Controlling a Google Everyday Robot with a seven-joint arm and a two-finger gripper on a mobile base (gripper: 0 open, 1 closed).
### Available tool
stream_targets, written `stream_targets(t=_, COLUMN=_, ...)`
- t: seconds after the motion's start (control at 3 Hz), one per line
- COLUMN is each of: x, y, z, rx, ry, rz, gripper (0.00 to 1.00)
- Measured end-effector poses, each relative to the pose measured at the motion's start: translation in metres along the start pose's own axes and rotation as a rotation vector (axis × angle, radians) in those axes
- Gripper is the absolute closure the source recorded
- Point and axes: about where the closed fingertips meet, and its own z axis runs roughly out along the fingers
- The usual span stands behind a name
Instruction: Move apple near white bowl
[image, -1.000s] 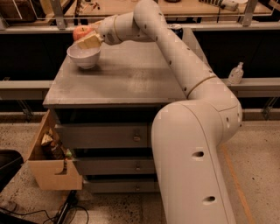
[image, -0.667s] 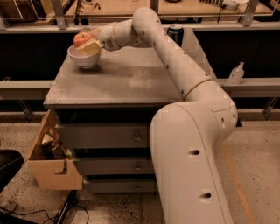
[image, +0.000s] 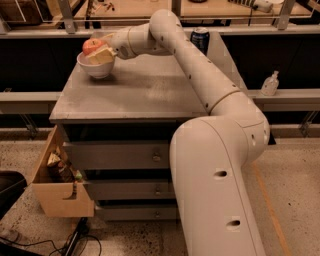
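Single camera view, looking down on a grey counter (image: 145, 92) with drawer fronts beneath it. The white arm (image: 200, 70) is reaching from the lower right across the counter toward its far left corner. The gripper (image: 98, 51) is hanging over the white bowl (image: 95, 69), at the bowl's rim level. Its jaws are opening around the apple (image: 91, 45), with one pale finger (image: 103, 56) lying across the fruit's near side. The apple is sitting above the bowl's opening, toward the bowl's back left edge; whether it is touching the rim cannot be told. The white bowl is standing upright on the counter near the far left corner. A dark blue soda can (image: 200, 39) is standing upright at the far edge of the counter, partly hidden behind the arm and well apart from the bowl. A cardboard box (image: 62, 200) is standing open at the counter's lower left, holding small packets. A clear pump bottle (image: 270, 84) is resting on a ledge to the right of the counter
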Motion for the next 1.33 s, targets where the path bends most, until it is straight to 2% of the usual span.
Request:
stream_targets(t=0.67, x=0.0009, y=0.0038, z=0.0071, rx=-0.010, ry=0.000, rz=0.002, gripper=0.15)
stream_targets(t=1.0, x=0.0016, y=0.0066, z=0.0123, rx=-0.018, ry=0.001, rz=0.003, gripper=0.00)
stream_targets(t=1.33, x=0.0016, y=0.0067, z=0.0124, rx=-0.018, ry=0.001, rz=0.003, gripper=0.00)
